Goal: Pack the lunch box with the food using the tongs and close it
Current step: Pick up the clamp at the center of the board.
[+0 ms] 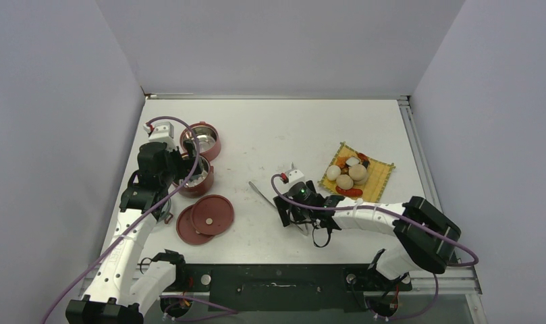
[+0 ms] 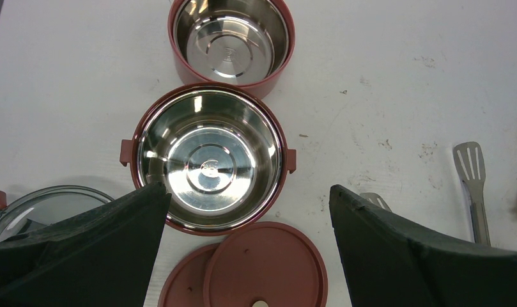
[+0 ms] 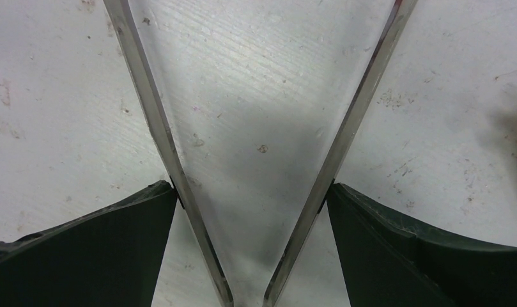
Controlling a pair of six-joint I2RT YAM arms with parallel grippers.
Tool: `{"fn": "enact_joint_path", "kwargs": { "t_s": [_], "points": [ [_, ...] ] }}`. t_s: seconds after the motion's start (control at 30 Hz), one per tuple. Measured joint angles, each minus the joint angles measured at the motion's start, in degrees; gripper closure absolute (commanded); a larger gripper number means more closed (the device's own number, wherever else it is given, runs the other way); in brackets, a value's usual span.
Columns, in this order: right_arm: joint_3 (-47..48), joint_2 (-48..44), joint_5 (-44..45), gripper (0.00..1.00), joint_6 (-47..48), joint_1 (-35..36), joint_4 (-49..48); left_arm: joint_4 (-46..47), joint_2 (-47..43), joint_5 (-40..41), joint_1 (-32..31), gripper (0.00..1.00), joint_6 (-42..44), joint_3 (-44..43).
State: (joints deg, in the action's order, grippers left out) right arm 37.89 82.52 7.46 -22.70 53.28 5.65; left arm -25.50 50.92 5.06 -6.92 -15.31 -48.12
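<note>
The lunch box stands open as two dark-red steel-lined bowls, one (image 2: pixel 211 160) under my left gripper (image 2: pixel 246 187) and one (image 2: pixel 230 38) beyond it; both are empty. Two flat dark-red lids (image 2: pixel 265 265) lie overlapped on the table just in front. My left gripper is open and holds nothing. The tongs (image 3: pixel 147 109) lie on the white table in a narrow V, and my right gripper (image 3: pixel 252 188) is low over them, its fingers (image 3: pixel 115 243) pressing both arms from outside. The food (image 1: pixel 351 174), pale balls and red pieces, sits on the yellow mat (image 1: pixel 381 177).
A clear round lid with a red clip (image 2: pixel 45 204) lies left of the near bowl. The tongs' slotted tips (image 2: pixel 470 166) show at the right of the left wrist view. Grey walls close in the table on three sides.
</note>
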Motion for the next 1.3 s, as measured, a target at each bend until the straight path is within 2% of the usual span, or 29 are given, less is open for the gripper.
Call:
{"fn": "enact_joint_path", "kwargs": {
  "t_s": [0.4,0.57,0.8,1.1,1.3],
  "points": [
    [0.0,5.1,3.7,0.1,0.5,0.5,-4.8,0.0,0.2,-0.3,0.0,0.04,0.0,0.0],
    [0.0,6.7,5.2,0.03,0.5,0.5,-8.7,0.0,0.2,-0.4,0.0,0.04,0.0,0.0],
    [0.5,5.9,5.6,0.23,0.5,0.5,-6.7,0.0,0.2,-0.4,0.0,0.04,0.0,0.0],
    [2.4,-4.1,5.5,0.37,0.5,0.2,4.2,0.0,0.2,-0.4,0.0,0.04,0.0,0.0],
    [3.5,-5.3,3.7,0.48,0.6,-0.7,7.9,0.0,0.2,-0.4,0.2,0.04,0.0,0.0]
  ]
}}
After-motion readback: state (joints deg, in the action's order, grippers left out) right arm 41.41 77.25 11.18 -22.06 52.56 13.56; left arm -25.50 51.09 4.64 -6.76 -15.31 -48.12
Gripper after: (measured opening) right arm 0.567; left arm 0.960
